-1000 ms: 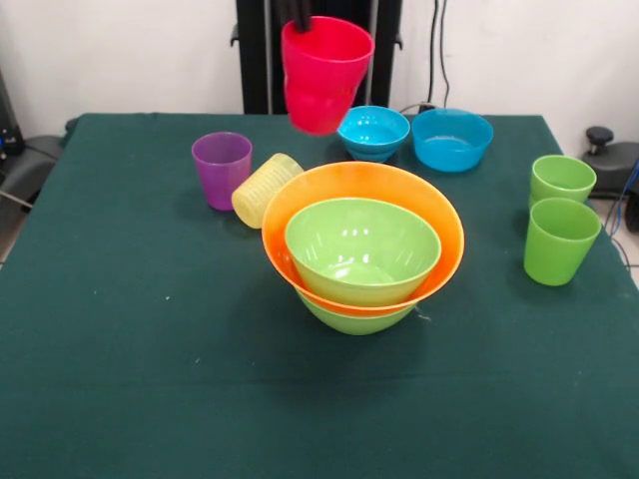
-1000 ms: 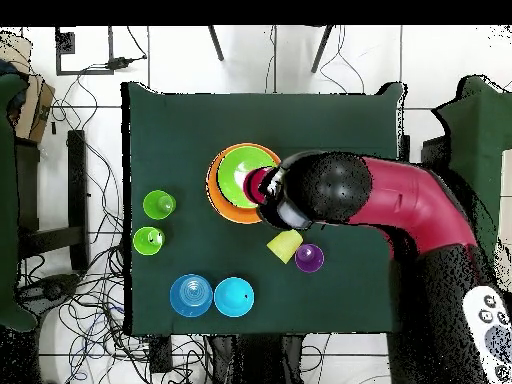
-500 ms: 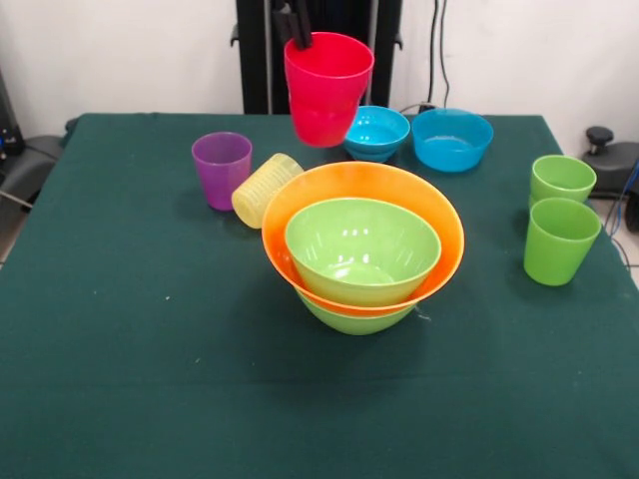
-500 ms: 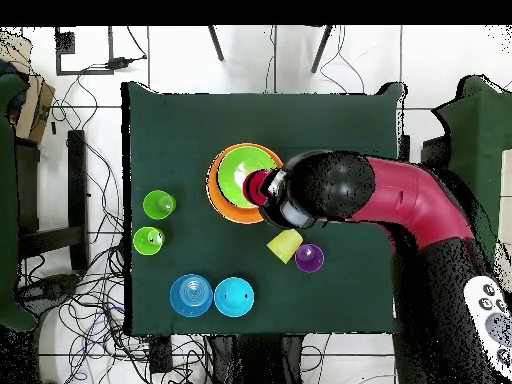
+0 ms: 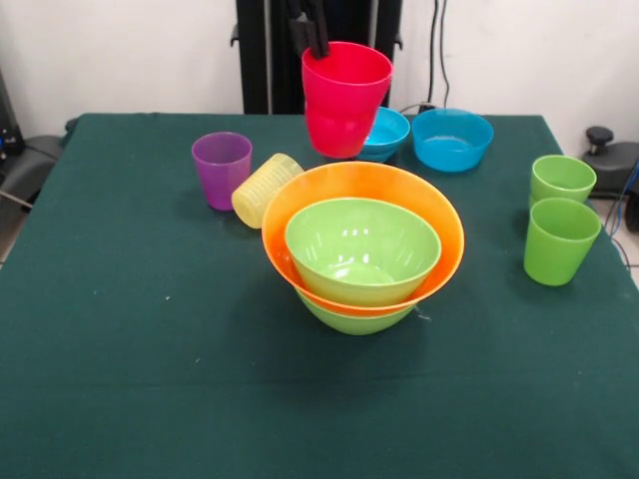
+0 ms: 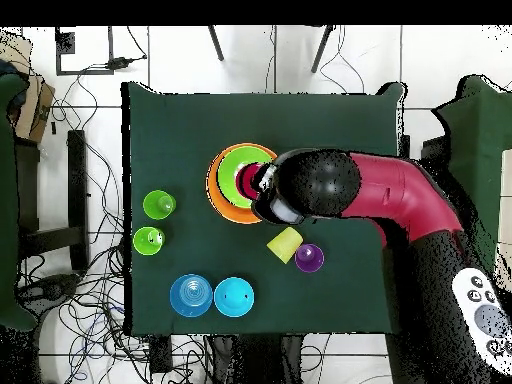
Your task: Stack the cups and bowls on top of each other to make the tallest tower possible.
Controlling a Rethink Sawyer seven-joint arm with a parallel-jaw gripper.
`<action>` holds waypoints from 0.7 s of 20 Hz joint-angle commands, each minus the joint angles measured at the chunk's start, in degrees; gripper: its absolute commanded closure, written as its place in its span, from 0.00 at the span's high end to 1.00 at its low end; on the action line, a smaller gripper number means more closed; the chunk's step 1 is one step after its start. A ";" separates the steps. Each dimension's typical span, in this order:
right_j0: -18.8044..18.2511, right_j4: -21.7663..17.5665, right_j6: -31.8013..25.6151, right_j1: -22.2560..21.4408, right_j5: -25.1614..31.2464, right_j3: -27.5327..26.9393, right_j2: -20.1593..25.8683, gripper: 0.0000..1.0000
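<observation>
The red tapered plastic cup (image 5: 344, 98) has slid across toward the stack since a second ago, and dropped a touch lower too; it now hangs upright, clear of everything, high above the edge of the top green plastic bowl. The hand (image 5: 311, 35) is clamped on it, one dark finger inside the rim and one outside, gripping the cup's wall at its upper left edge in the front view.

Working left to right across the dark green tabletop (image 5: 120, 349): well off to the hand's left and below it stands the purple plastic cup (image 5: 221, 168), and touching that lies the ribbed pale yellow cup (image 5: 262, 189), tipped on its side a short gap away from the orange bowl. Straight below and in front of the hand sits the tower: a lime green bowl (image 5: 353, 319) at the base, the orange bowl in it, a second lime green bowl (image 5: 361, 247) nested on top. Right behind the held cup sits a small blue bowl (image 5: 381, 131), another blue bowl (image 5: 451, 138) beside it, and far right two light green cups (image 5: 559, 225) wait.

The overhead view shows the red cup just over the top green bowl's edge. To do this well, I'd say carry it on until it's centred over that bowl, keep it level, lower it gently to the bottom, then let go cleanly so the nested bowls don't rock.
</observation>
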 commanded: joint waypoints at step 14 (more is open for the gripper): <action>2.35 -5.43 -8.49 6.26 -7.16 2.45 3.38 0.00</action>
